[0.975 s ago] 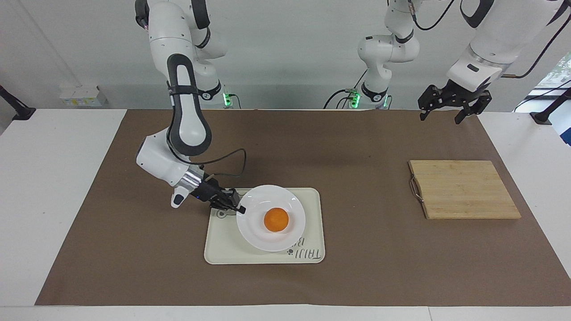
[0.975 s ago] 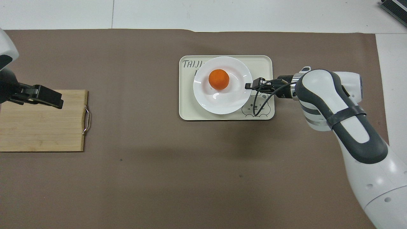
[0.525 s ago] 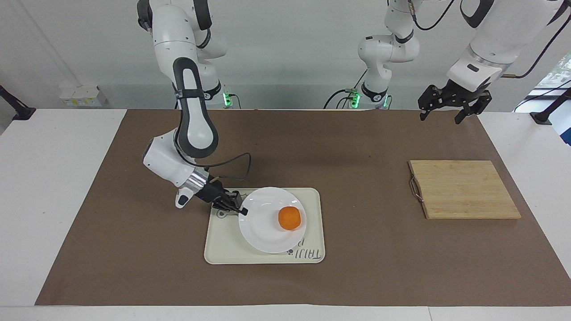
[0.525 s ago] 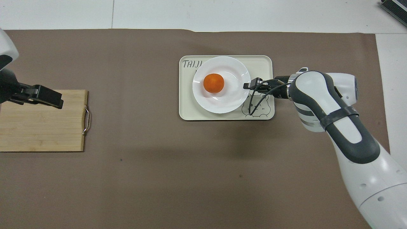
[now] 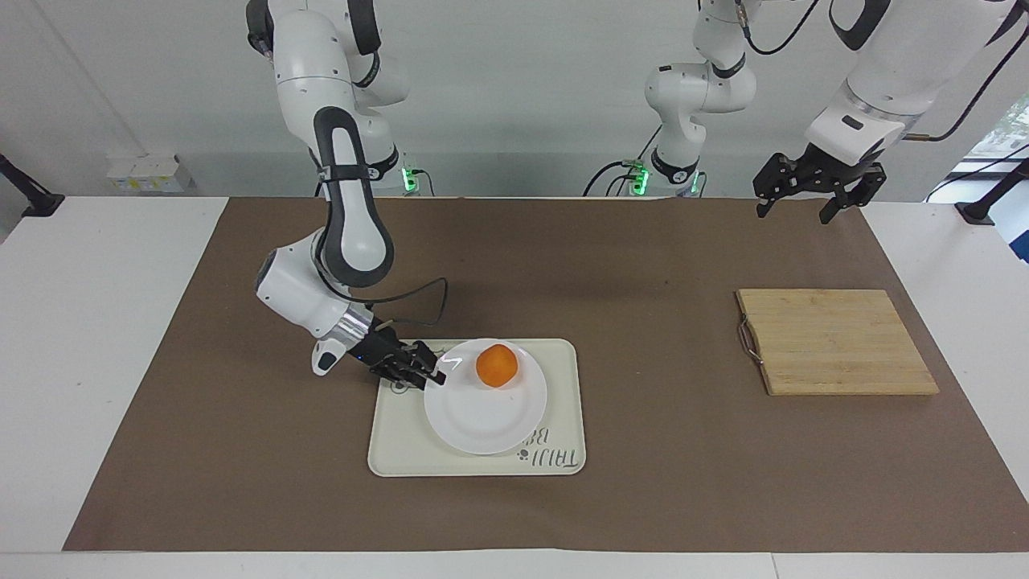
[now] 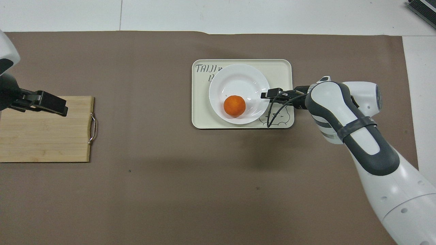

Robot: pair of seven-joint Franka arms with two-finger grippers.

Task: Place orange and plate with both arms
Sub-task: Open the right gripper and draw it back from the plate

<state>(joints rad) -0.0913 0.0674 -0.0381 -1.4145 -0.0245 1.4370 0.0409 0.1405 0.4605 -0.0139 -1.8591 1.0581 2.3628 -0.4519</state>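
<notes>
i keep the right gripper point(image 5: 430, 375) low at the plate point(image 5: 482, 414) rim, grip unclear; withdraw level so the orange point(image 5: 496, 365) settles; left gripper point(image 5: 806, 191) waits open.

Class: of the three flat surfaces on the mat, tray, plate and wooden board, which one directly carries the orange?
The round white plate: the orange sits in it. The cream tray carries only that plate; the wooden board carries nothing.

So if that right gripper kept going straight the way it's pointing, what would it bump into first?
Probably the plate: the right gripper sits at its rim, pointing across the dish. Further along that line, the orange lies close by, though depth is unclear.
</notes>
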